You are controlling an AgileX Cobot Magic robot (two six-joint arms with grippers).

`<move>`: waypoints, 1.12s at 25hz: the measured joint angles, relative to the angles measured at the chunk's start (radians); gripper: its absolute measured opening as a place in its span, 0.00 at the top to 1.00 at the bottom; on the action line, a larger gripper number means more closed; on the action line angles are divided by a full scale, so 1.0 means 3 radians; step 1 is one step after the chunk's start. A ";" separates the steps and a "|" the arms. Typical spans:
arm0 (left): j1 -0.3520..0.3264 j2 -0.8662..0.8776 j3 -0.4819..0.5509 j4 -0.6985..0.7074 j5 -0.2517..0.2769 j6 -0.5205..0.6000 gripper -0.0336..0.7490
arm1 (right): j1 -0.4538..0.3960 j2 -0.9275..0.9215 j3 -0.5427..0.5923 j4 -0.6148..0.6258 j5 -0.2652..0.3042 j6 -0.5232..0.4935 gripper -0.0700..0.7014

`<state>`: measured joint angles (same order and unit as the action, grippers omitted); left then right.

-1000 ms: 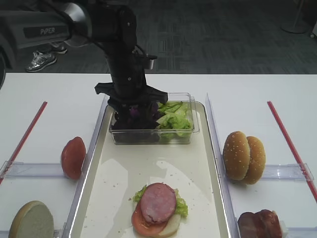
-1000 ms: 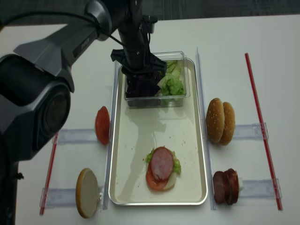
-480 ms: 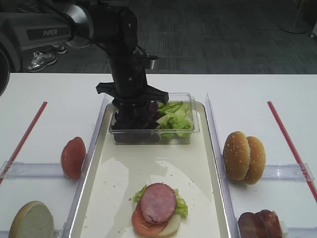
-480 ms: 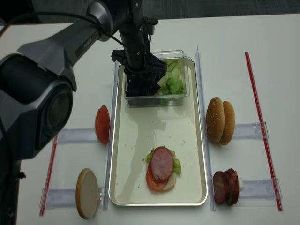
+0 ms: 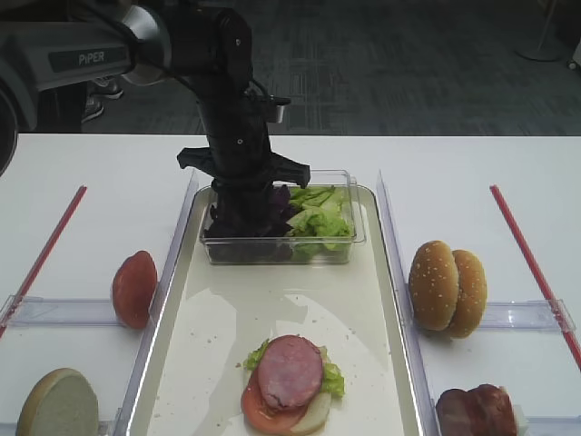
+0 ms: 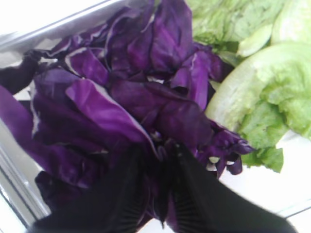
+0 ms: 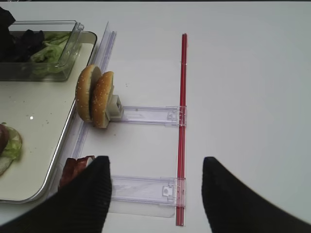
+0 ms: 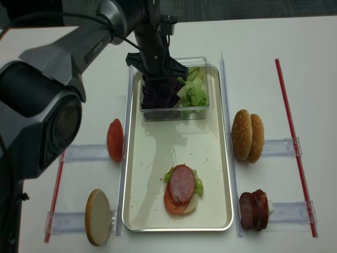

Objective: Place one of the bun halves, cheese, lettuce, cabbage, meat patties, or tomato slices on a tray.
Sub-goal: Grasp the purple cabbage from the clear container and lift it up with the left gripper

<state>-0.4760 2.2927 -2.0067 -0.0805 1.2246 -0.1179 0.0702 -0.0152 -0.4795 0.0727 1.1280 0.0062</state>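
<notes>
- Left gripper is down inside the clear box, which sits at the far end of the tray, over the box's left half.
- Cabbage: heap of dark purple leaves filling that left half. Lettuce fills the right half, touching the cabbage.
- Finger state (left wrist view): the two dark fingers are close together, only a thin gap, tips buried in the purple leaves. A leaf fold seems to lie between them, but I can't confirm a real pinch; call it unsettled.
- Key relation: cabbage lies directly under and around the fingertips, no lateral offset left. The heap has no clear long axis, so jaw orientation hardly matters. My read: the next move needs a finished pinch, then a straight lift clear of the box wall.
- Drop target: stack at the near end of the tray – pink meat patty on top of a tomato slice, with lettuce and a pale bun half under it.
- Left arm is the only one near. Right gripper hangs off the tray's right side, beyond the sesame bun halves, jaws spread wide, empty.
- Risk (guess): several leaves lifting as one clump.
</notes>
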 joint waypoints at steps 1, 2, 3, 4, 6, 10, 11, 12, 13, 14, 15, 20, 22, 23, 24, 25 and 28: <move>0.0000 0.0000 0.0000 0.0000 0.0000 0.0001 0.79 | 0.0000 0.0000 0.0000 0.0000 0.0000 0.0000 0.33; 0.0000 0.0000 0.0000 0.0000 0.0000 0.0007 0.80 | 0.0000 0.0000 0.0000 0.0000 0.0000 0.0000 0.33; 0.0000 0.0000 0.0000 0.0000 0.0000 0.0007 0.82 | 0.0000 0.0000 0.0000 0.0000 0.0000 0.0000 0.33; 0.0000 0.0000 0.0000 0.0000 0.0000 0.0014 0.83 | 0.0000 0.0000 0.0000 0.0000 0.0000 0.0000 0.33; 0.0000 0.0000 0.0000 0.0000 0.0000 0.0027 0.86 | 0.0000 0.0000 0.0000 0.0000 0.0000 0.0000 0.33; 0.0000 0.0000 0.0000 0.0000 0.0000 0.0068 0.93 | 0.0000 0.0000 0.0000 0.0000 0.0000 0.0000 0.33; 0.0000 0.0000 -0.0001 0.0000 0.0000 0.0071 0.95 | 0.0000 0.0000 0.0000 0.0000 0.0000 0.0000 0.33; 0.0000 0.0000 -0.0001 0.0000 0.0000 0.0076 0.97 | 0.0000 0.0000 0.0000 0.0000 0.0000 0.0000 0.33; 0.0000 0.0000 -0.0001 0.0000 0.0000 0.0076 0.97 | 0.0000 0.0000 0.0000 0.0000 0.0000 0.0000 0.33; 0.0000 0.0000 -0.0001 0.0000 0.0000 0.0076 0.98 | 0.0000 0.0000 0.0000 0.0000 0.0000 0.0000 0.33; 0.0000 0.0000 -0.0008 0.0000 0.0000 0.0076 0.98 | 0.0000 0.0000 0.0000 0.0000 0.0000 0.0000 0.33; 0.0000 0.0000 -0.0022 0.0028 0.0000 0.0093 0.98 | 0.0000 0.0000 0.0000 0.0000 0.0000 0.0000 0.33; 0.0000 0.0000 -0.0027 0.0047 0.0000 0.0099 0.98 | 0.0000 0.0000 0.0000 0.0000 0.0000 0.0000 0.33; 0.0000 0.0000 -0.0037 0.0056 0.0000 0.0096 0.98 | 0.0000 0.0000 0.0000 0.0000 0.0000 0.0000 0.33; 0.0000 0.0000 -0.0044 0.0065 0.0000 0.0096 0.98 | 0.0000 0.0000 0.0000 0.0000 0.0000 0.0000 0.33; 0.0000 0.0000 -0.0058 0.0065 0.0006 0.0096 0.98 | 0.0000 0.0000 0.0000 0.0000 0.0000 0.0000 0.33; 0.0000 -0.0020 -0.0071 0.0067 0.0006 0.0096 0.98 | 0.0000 0.0000 0.0000 0.0000 0.0000 0.0000 0.33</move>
<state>-0.4760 2.2866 -2.0281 -0.0604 1.2264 -0.0891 0.0702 -0.0152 -0.4795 0.0727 1.1280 0.0062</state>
